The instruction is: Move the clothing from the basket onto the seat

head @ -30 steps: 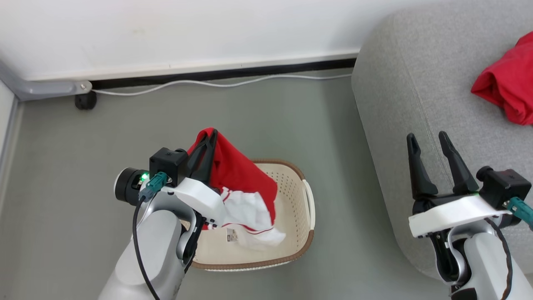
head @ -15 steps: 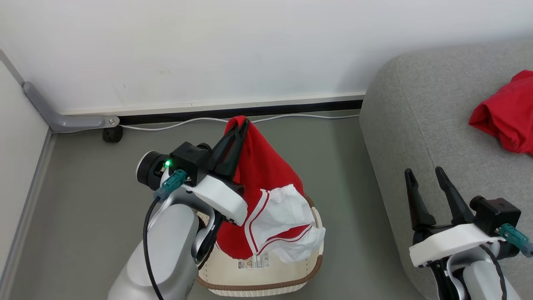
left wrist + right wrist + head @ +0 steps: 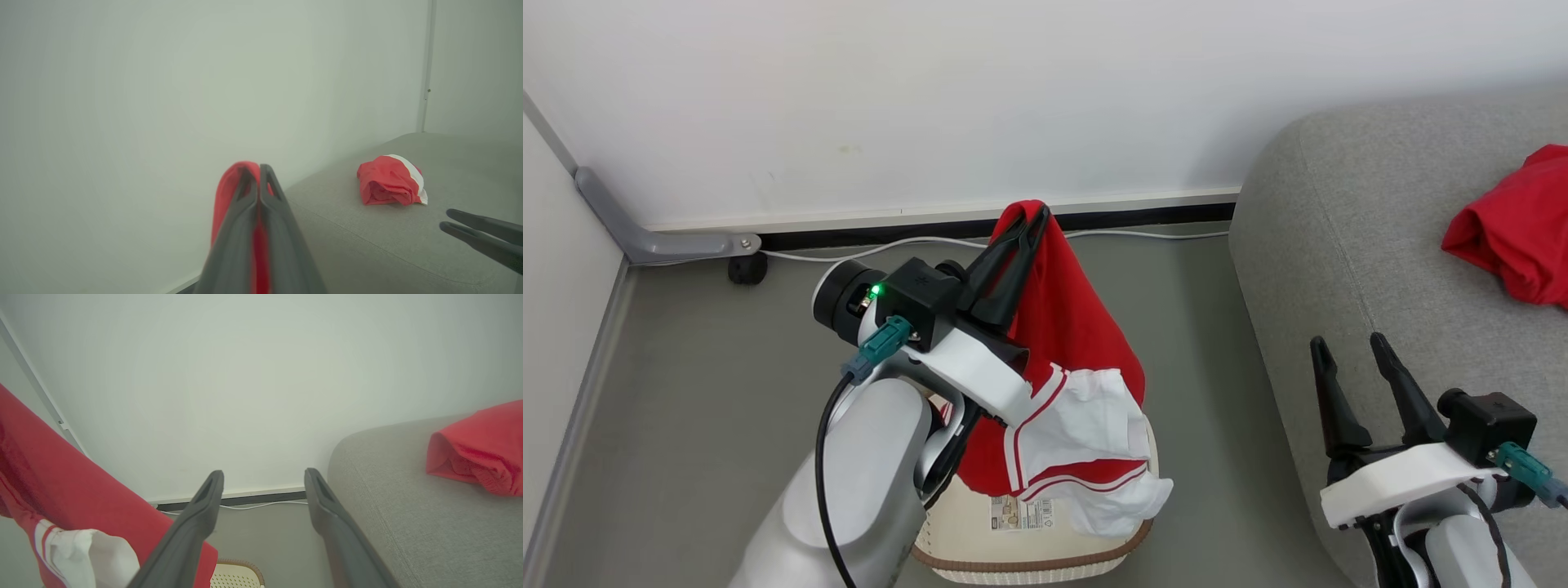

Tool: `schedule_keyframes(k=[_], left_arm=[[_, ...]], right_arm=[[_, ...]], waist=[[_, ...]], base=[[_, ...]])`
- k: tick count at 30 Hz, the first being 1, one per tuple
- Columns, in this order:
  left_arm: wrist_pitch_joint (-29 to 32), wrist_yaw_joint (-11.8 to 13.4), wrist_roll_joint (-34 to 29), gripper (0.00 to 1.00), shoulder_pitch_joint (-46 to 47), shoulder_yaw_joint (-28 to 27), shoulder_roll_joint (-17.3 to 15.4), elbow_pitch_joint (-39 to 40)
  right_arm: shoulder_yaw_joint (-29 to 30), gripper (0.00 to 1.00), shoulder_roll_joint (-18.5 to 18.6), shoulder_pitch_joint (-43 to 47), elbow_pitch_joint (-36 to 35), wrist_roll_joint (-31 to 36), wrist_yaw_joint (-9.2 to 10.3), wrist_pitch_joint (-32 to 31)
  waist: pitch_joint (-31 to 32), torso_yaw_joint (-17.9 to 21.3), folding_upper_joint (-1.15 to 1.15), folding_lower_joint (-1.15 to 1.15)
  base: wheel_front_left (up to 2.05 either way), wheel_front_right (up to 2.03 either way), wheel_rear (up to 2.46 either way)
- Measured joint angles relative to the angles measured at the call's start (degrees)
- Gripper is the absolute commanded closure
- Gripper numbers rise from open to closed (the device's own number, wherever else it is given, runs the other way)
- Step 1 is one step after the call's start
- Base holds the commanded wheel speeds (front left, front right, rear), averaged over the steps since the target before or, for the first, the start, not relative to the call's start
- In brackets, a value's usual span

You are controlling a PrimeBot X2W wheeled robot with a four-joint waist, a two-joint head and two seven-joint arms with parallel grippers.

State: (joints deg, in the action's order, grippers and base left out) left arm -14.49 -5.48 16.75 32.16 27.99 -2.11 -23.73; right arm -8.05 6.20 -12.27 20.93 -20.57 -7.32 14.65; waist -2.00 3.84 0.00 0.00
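Item 1, left end effector (image 3: 1036,214). I read its two dark fingers (image 3: 237,237) pressed together on a fold of the red garment (image 3: 1078,327). The cloth is pinched right at the tips, and my left wrist view shows red fabric between and behind them.

Item 2, red garment. It hangs from that pinch above the basket (image 3: 1029,563). Its white part with red stripes (image 3: 1094,416) droops lowest, over the basket's opening. I cannot tell whether it touches the rim.

Item 3, basket. Cream with a brown rim, it stands on the grey floor (image 3: 686,408) beneath my left arm. A label sticker (image 3: 1021,513) shows just under the hanging cloth.

Item 4, right end effector (image 3: 1346,341). Its fingers are spread wide apart, and it hovers at the near edge of the seat (image 3: 1339,245).

Item 5, seat. This light grey sofa is to the right of the basket. A second red garment (image 3: 1511,237) lies bunched on its cushion, well apart from both end effectors.

Item 6, surroundings. I note a white wall (image 3: 1013,98) and a white cable (image 3: 915,242) running along the floor at its foot.
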Motion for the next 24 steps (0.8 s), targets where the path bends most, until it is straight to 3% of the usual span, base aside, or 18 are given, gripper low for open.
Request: schedule_keyframes(k=[6, 17, 23, 24], left_arm=[[0.0, 0.0, 0.1, 1.0, 0.4, 1.2, 0.0, 0.3], [0.0, 0.5, 1.4, 1.0, 2.2, 3.3, 0.0, 2.3], [-0.2, 0.8, 1.9, 1.0, 2.2, 4.8, 0.0, 2.7], [-0.2, 0.8, 1.9, 1.0, 2.2, 4.8, 0.0, 2.7]], right_arm=[[-6.9, 0.0, 2.1, -0.9, -3.6, -1.4, 0.0, 0.0], [-30.9, 0.0, 16.9, -18.2, -6.8, -9.2, 0.0, 0.0], [-45.0, 0.0, 21.8, -26.8, -5.6, -16.3, 0.0, -1.2], [-45.0, 0.0, 21.8, -26.8, -5.6, -16.3, 0.0, -1.2]], waist=[[-1.0, -0.1, 0.0, 0.0], [-2.3, -1.3, 0.0, 0.0], [-2.3, -2.5, 0.0, 0.0], [-2.3, -2.5, 0.0, 0.0]], base=[[0.0, 0.0, 0.0], [0.0, 0.0, 0.0], [0.0, 0.0, 0.0], [0.0, 0.0, 0.0]])
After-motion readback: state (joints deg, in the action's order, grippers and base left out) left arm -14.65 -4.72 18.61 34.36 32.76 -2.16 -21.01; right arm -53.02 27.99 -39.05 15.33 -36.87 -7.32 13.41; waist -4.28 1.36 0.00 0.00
